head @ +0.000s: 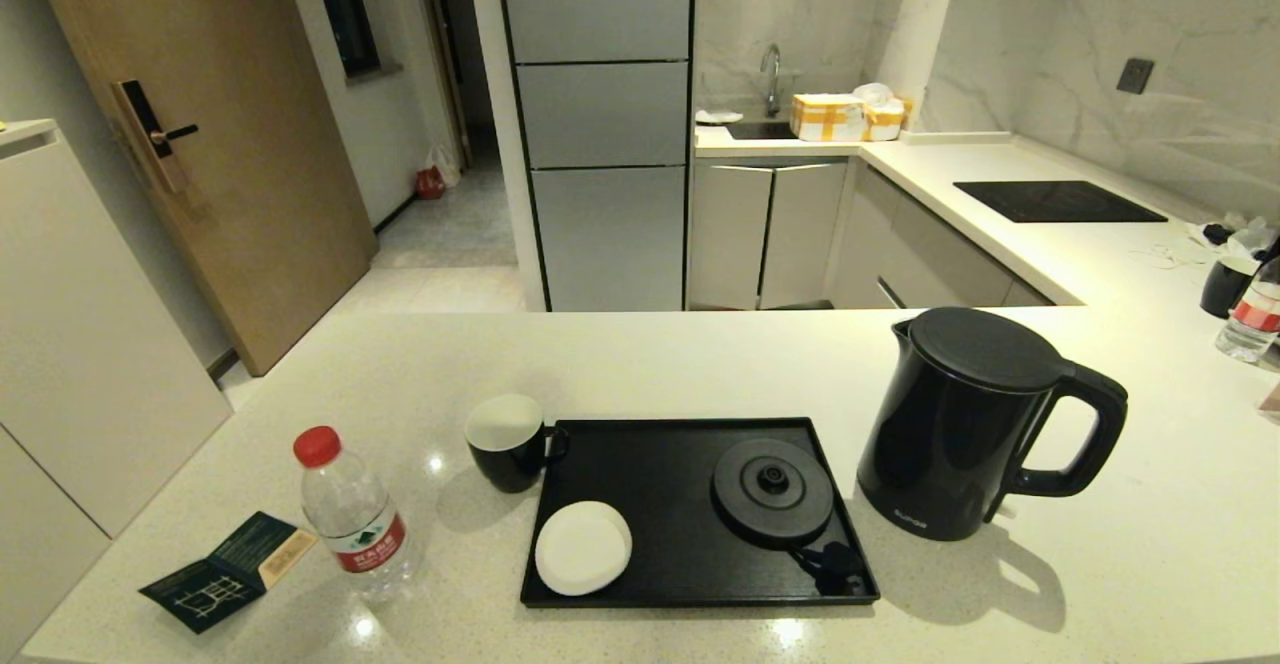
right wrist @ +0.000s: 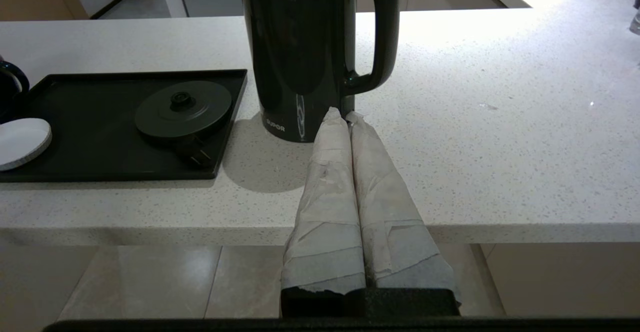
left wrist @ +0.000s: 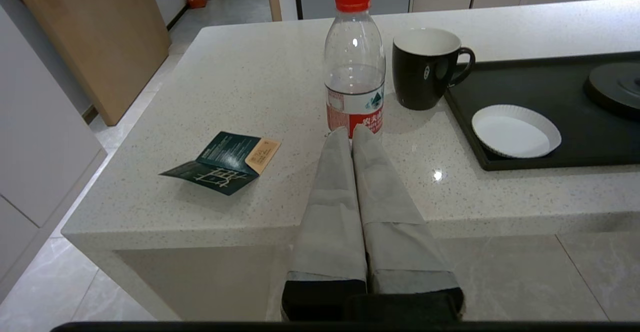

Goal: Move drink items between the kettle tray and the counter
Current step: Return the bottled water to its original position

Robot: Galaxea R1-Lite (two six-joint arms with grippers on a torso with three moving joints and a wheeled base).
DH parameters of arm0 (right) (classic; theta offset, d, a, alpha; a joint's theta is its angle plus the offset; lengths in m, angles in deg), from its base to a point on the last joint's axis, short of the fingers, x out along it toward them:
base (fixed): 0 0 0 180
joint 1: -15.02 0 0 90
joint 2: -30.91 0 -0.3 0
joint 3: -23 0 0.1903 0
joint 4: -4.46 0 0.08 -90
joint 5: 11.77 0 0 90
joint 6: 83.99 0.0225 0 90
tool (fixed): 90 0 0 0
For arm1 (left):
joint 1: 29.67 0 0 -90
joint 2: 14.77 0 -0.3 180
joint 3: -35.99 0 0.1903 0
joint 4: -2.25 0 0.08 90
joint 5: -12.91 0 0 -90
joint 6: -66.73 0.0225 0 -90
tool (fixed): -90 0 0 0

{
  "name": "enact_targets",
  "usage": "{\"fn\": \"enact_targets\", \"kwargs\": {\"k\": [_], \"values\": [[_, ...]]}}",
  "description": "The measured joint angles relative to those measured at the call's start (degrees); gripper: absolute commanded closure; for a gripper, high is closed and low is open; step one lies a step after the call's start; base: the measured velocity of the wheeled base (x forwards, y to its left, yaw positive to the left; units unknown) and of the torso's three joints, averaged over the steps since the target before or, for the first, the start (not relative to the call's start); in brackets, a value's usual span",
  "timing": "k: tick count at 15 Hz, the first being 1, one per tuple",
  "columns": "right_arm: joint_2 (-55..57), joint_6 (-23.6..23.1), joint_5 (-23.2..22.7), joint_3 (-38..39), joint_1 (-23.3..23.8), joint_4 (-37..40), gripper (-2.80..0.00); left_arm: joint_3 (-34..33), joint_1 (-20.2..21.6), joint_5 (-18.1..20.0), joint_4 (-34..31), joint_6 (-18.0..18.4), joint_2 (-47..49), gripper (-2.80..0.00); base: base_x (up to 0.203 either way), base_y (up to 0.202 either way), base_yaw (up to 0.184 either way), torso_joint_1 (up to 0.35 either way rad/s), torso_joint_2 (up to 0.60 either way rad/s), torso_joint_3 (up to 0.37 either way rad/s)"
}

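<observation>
Black tray (head: 690, 554) near the counter's (head: 700, 364) front edge holds no drinks; kettle (head: 965, 424), mug (head: 508, 441) and bottle (head: 352, 514) stand beside it. Left gripper (left wrist: 352, 131) and right gripper (right wrist: 342, 116), both pressed shut and empty, must spread before grasping. Only wrist views show them.

Round black kettle base disc (head: 771, 491) with its plug (head: 833, 566) lying just beside it. White round dish (head: 583, 547), empty. Dark green folded leaflet (head: 228, 570) with a tan panel, lying partly open, not flat. Flat black glass hob panel (head: 1058, 201), set flush. Far corner: sink with tap (head: 771, 77) and taped cardboard parcel (head: 828, 116). Wooden door (head: 205, 134) with handle lock at left; grey tall cabinet (head: 598, 124) at centre.
</observation>
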Motion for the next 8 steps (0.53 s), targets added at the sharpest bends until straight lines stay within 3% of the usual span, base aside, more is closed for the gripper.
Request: {"fn": "enact_targets", "kwargs": {"k": [8], "values": [[0.0, 0.0, 0.0, 0.0, 0.0, 0.0, 0.00, 2.9, 0.0, -0.2, -5.7, 0.3, 0.3, 0.00, 0.000, 0.000, 0.000, 0.000, 0.00, 0.000]]}}
